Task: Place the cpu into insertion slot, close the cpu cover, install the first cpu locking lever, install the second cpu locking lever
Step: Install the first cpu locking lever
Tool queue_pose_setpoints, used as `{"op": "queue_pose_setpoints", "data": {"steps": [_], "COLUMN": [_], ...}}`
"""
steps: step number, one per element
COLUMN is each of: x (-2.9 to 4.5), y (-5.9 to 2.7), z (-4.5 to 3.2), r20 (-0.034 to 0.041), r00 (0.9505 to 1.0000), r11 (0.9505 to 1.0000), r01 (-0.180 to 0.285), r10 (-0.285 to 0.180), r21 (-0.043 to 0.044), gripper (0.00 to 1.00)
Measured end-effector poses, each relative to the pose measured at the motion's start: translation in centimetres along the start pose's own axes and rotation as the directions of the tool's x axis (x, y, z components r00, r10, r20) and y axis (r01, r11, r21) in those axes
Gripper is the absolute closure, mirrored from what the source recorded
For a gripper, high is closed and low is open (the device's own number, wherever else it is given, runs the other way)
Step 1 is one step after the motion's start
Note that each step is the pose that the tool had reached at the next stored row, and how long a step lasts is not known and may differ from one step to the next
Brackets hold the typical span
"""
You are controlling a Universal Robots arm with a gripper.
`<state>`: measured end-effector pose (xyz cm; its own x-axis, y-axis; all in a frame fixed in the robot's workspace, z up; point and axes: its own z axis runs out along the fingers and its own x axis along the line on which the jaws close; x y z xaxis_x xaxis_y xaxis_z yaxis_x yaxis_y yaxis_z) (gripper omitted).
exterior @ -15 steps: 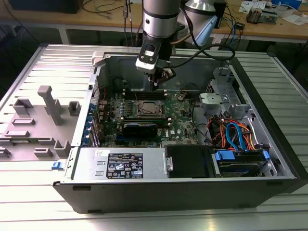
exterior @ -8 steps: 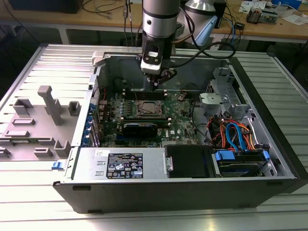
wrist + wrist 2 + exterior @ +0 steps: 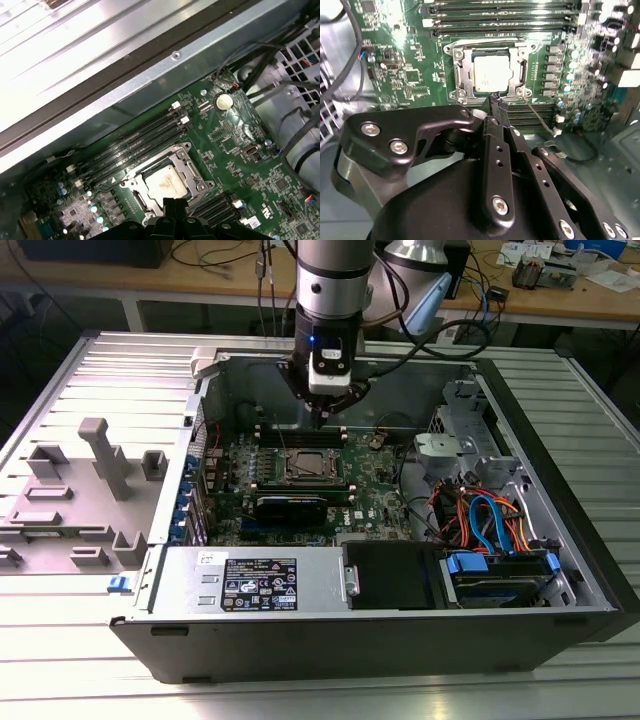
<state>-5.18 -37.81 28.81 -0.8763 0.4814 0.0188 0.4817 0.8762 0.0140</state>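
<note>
The cpu (image 3: 492,73) is sitting in the slot (image 3: 288,468), roughly mid-frame in the exterior view. It's a flat square with a matte silver-grey top that has a slightly smudged sheen. The cover (image 3: 490,47), a thin bright metal frame, looks like it's lying flat around it, with the chip showing through the window. I can't tell if the wire levers along the sides are latched.

The gripper (image 3: 495,102) is all black, with angular links and shiny screw heads. It hangs just above the slot's edge, in the upper middle of the exterior view. Its jaws are together, pinched into one narrow black tip right by a corner of the slot. I can't tell whether it's touching.

The board (image 3: 235,150) is glossy green and packed with small parts. In the first wrist view, long black memory slots (image 3: 135,145) run beside the slot, and there's a round silver coin cell (image 3: 223,101) further off.

The case (image 3: 560,490) is dull grey sheet metal, lying open on a ribbed aluminium desk (image 3: 60,670). Orange and blue cables (image 3: 490,520) are bunched at the exterior view's right, well away from the slot. A labelled power supply box (image 3: 255,585) runs along the near wall. At the exterior view's left there's a grey plastic tray (image 3: 80,490) with blocky posts.
</note>
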Motion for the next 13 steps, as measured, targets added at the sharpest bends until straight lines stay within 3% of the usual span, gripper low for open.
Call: {"op": "queue_pose_setpoints", "data": {"steps": [4,7,8,9,10,11,12,13], "x": [0.0,0.0,0.02,0.02,0.07,0.2,0.61,0.9], "y": [0.0,0.0,-0.01,-0.01,-0.04,-0.11,-0.33,-0.49], "z": [0.01,0.01,0.01,0.01,0.01,0.03,0.04,0.04], "r20": [-0.0015,-0.0025,-0.0035,-0.0034,-0.0039,-0.0047,-0.0047,-0.0044], "r00": [0.9948,0.9869,0.9743,0.9743,0.9691,0.954,0.949,0.9472], "r11": [0.9948,0.9869,0.9743,0.9743,0.969,0.954,0.949,0.9472], "r01": [0.102,0.161,0.225,0.225,0.247,0.3,0.315,0.321], "r10": [-0.102,-0.161,-0.225,-0.225,-0.247,-0.3,-0.315,-0.321], "r21": [0.0018,0.0029,0.0044,0.0044,0.0048,0.0055,0.0055,0.0056], "gripper": [0.89,0.89,0.89,0.89,0.89,0.89,0.89,0.89]}}
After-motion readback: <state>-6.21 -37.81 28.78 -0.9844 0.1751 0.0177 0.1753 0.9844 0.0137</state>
